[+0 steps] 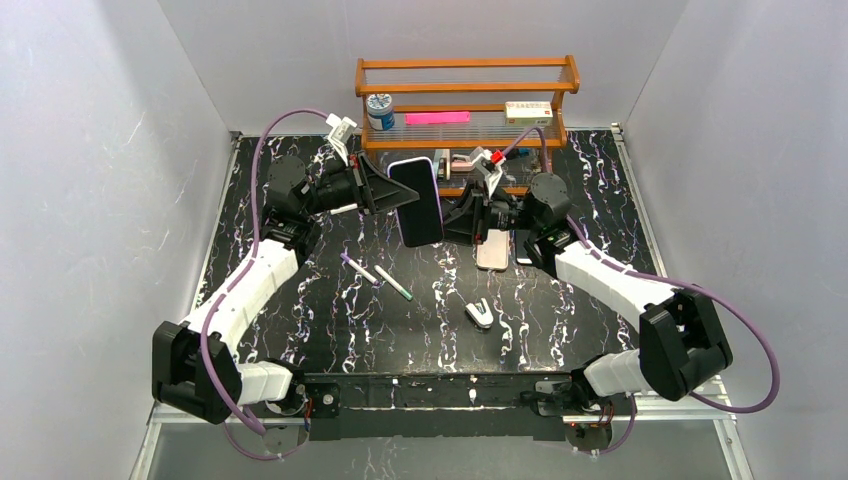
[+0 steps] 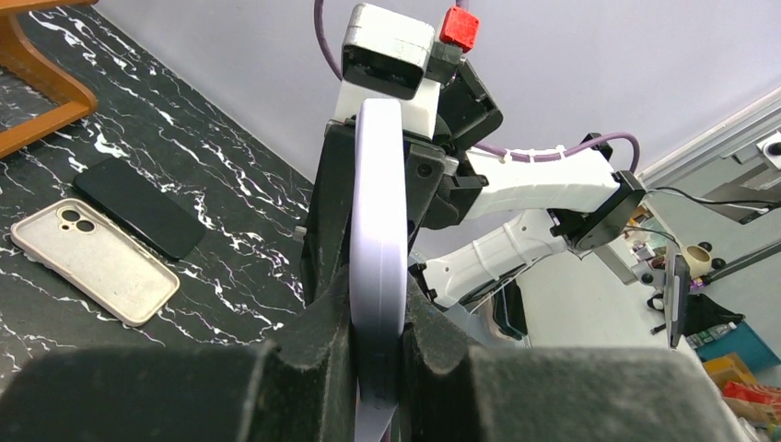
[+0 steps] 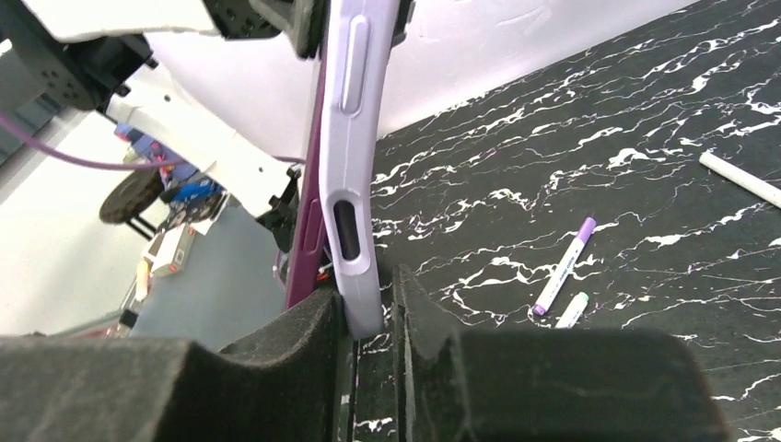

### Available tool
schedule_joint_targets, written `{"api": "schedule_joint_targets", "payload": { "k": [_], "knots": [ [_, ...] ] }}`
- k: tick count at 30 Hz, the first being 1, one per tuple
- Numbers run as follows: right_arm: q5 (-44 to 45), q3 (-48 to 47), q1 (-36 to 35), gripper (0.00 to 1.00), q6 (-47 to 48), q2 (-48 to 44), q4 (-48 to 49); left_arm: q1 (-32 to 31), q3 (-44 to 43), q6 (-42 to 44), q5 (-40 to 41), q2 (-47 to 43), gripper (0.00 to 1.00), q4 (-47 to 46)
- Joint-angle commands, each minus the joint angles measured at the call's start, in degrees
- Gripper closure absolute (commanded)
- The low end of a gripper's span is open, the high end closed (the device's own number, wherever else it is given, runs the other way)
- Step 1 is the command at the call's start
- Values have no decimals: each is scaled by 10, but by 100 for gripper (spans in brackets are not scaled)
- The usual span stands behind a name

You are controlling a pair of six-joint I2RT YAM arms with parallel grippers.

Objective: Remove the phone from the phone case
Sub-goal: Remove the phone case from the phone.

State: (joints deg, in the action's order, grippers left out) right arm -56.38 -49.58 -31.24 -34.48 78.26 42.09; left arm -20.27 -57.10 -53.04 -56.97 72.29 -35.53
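The phone (image 1: pixel 415 200), in a lavender phone case (image 2: pixel 378 184), is held upright above the middle of the table. My left gripper (image 1: pixel 392 192) is shut on its left side; in the left wrist view (image 2: pixel 378 308) the case stands edge-on, pinched between both pads. My right gripper (image 1: pixel 463 215) meets it from the right. In the right wrist view (image 3: pixel 373 313) the case's (image 3: pixel 355 138) lower corner sits between the nearly closed fingers, tight against the left pad. The phone's purple edge (image 3: pixel 304 249) shows beside the case, behind that pad.
An empty beige case (image 1: pixel 492 252) and a black phone (image 1: pixel 522 256) lie under the right wrist. Two pens (image 1: pixel 358 268) (image 1: pixel 393 283) and a small white clip (image 1: pixel 480 313) lie nearer. A wooden rack (image 1: pixel 465 70) with a jar (image 1: pixel 380 110) stands at the back.
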Motion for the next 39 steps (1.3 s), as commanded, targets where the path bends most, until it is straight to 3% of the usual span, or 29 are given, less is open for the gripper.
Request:
{"api": "schedule_joint_targets", "payload": {
  "k": [1,9,13,15,17,20,28,32,34,39],
  "knots": [
    [129,-17,-1,69,-33,-16,84,-31,23,-29,-66,-11,100,18],
    [116,-24,-2,71,-88,-9,120,-30,47,-16,-26,4,100,39],
    [105,-26,-2,88,-107,-3,128,-31,44,8,3,7,100,76],
    [107,-20,-1,99,-108,-4,122,-30,32,47,29,7,92,132],
    [111,-11,-2,99,-108,-8,113,-31,10,88,62,8,83,210],
    [124,5,-2,99,-109,-18,89,-30,-14,123,121,9,61,280],
    [213,15,-2,99,-64,-42,-93,-30,-24,129,292,-7,23,351],
    [290,-4,-4,99,-62,-39,-201,-31,-38,143,369,-23,14,396],
    [319,-14,-6,99,-67,-34,-238,-32,-54,157,394,-26,3,420],
    [363,-33,-16,99,-103,-16,-288,-71,-93,218,485,-24,2,493]
  ]
}}
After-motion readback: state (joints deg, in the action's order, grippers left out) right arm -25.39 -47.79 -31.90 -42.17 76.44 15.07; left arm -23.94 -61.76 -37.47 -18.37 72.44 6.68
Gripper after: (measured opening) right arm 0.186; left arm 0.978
